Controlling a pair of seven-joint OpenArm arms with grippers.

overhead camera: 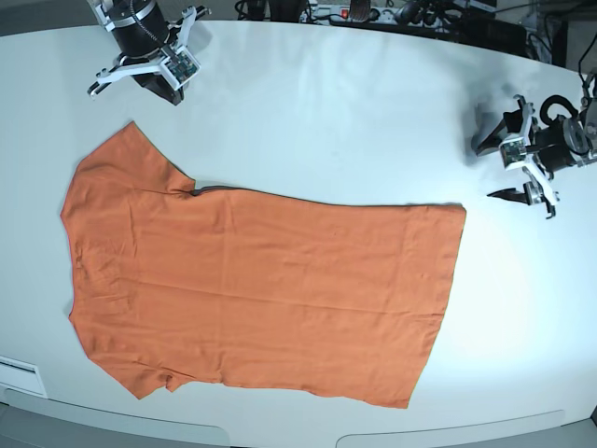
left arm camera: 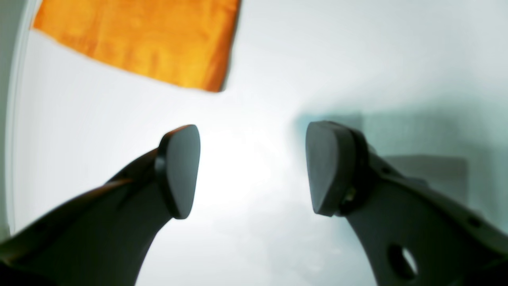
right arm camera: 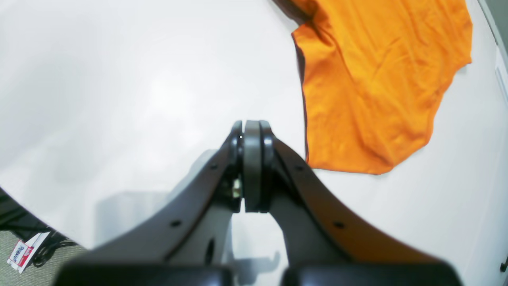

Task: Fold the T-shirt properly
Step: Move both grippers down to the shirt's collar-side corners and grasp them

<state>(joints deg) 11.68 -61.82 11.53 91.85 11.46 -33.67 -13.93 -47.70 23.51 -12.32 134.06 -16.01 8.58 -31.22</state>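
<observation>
The orange T-shirt [overhead camera: 261,289] lies spread flat on the white table [overhead camera: 354,112], sleeves to the left and hem to the right. My right gripper [overhead camera: 173,91] hovers beyond the far left sleeve, apart from the cloth. In the right wrist view it [right arm camera: 252,137] is shut with nothing between its pads, and a sleeve of the T-shirt [right arm camera: 369,87] lies ahead to the right. My left gripper [overhead camera: 492,166] is at the right, just past the hem's far corner. Its [left arm camera: 254,171] jaws stand wide open and empty, with a corner of the T-shirt [left arm camera: 151,39] ahead at upper left.
Cables and a power strip [overhead camera: 345,13] run along the table's back edge. The table's curved front edge [overhead camera: 280,441] is close to the shirt's near side. A white strip [overhead camera: 19,371] sits at the front left. A tag [right arm camera: 22,252] lies on the floor.
</observation>
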